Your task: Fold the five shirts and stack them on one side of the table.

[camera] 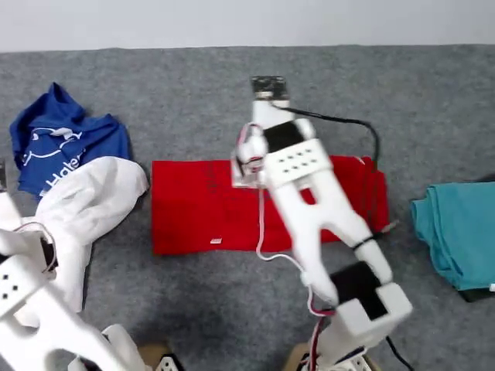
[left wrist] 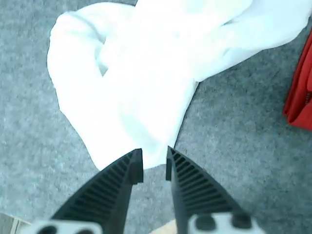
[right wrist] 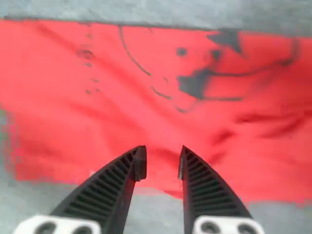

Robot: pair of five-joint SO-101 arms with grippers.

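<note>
Red shirt (camera: pixel 193 209) lies as a flat rectangle mid-desk (camera: pixel 201 309), the right pincer (right wrist: pixel 161 163) slightly spread just above it. White shirt (camera: pixel 93 193) lies crumpled beside it, touching a blue shirt (camera: pixel 62 147), with the left pincer (left wrist: pixel 154 165) slightly spread over its edge. Teal shirt (camera: pixel 456 224) sits well apart.

Robotics lab test bench, on the evidence. The table surface (camera: pixel 433 108) is covered in grey carpet-like felt, with a plain pale wall (camera: pixel 232 23) behind. Two white plastic arms, the left arm (camera: pixel 31 309) and the right arm (camera: pixel 309 201), are based at the near edge, with wiring (camera: pixel 352 121) exposed. A red shirt (camera: pixel 193 209) lies flat on the felt.
</note>
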